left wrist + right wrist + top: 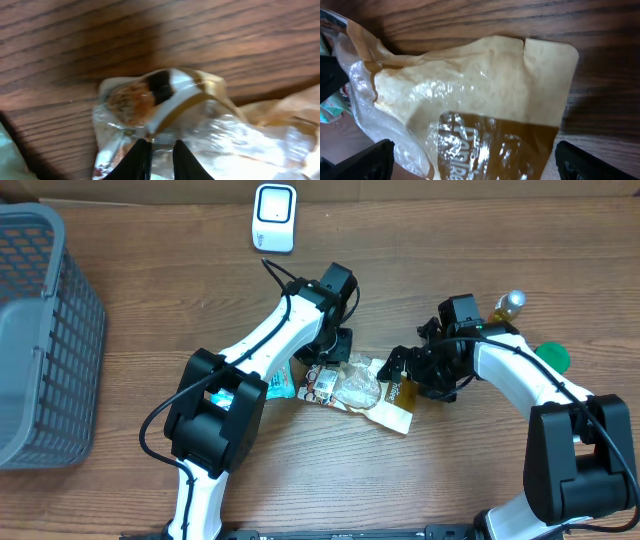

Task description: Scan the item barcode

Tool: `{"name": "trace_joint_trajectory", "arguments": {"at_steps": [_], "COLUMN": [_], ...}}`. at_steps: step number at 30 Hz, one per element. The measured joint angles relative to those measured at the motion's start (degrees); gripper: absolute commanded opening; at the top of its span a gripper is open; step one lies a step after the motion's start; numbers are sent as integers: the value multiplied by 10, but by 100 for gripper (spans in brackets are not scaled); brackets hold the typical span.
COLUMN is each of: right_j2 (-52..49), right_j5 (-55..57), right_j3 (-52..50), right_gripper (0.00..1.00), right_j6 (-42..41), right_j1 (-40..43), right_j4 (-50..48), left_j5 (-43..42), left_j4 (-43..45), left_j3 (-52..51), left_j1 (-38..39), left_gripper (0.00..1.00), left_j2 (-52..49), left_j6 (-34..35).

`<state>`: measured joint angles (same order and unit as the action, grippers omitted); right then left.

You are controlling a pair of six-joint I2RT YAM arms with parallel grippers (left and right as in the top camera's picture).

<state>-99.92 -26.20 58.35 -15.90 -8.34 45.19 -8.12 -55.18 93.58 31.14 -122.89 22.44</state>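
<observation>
At the far left of the counter (100,500), which is brown wood with a dark grain, stands a grey plastic basket (40,330) with walls of open grid. Near the back edge lies the white scanner (274,218), a rounded rectangle with a dark window on its face.

In the middle is a small heap of packets. The teal packet (281,384) is flat and lies partly under my left arm. Beside it, the clear packet (165,105) is of glossy, crinkled film with a tan stripe, and something brown and crumbly shows through it. On the right, the same packet (485,85) is of wrinkled shiny tan wrapping, pale above and darker brown below, with a small cut in its upper edge. Further right are a small bottle (510,304) with a silvery cap and a round green lid (552,356).

My left arm reaches forward and bends down over the heap, so my left claw (161,144) points at the clear packet. Its two black fingers stand with a narrow gap at the film, and I cannot tell if they pinch it. My right arm bends in from the right. My right claw (472,146) is released, with its fingers spread wide, low over the tan part of the same packet.
</observation>
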Motion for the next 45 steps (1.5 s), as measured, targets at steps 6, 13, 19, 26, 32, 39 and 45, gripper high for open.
{"name": "trace_joint_trajectory", "arguments": {"at_steps": [6, 13, 19, 26, 32, 39, 45], "right_j2": [0, 0, 5, 4, 3, 3, 2], "right_j5": [-21, -71, -121, -164, -167, -177, -204], "right_j3": [-18, -52, -89, -121, -130, -130, -130], "right_gripper": [100, 100, 99, 79, 66, 67, 57], "right_j6": [-15, -46, -91, -104, -112, -111, -110], "right_j1": [0, 0, 1, 1, 1, 1, 1], "right_j4": [-39, -91, -180, -244, -254, -280, -303], "left_j5": [10, 19, 22, 24, 24, 26, 26], "left_j4": [21, 21, 21, 21, 21, 21, 21], "left_j3": [-18, -28, -29, -30, -32, -32, -33], "left_j1": [0, -2, -2, -2, -2, -2, -2], "left_gripper": [22, 22, 22, 23, 23, 23, 23], "left_j2": [0, 0, 0, 0, 0, 0, 0], "left_j6": [11, 13, 13, 13, 13, 14, 14]}}
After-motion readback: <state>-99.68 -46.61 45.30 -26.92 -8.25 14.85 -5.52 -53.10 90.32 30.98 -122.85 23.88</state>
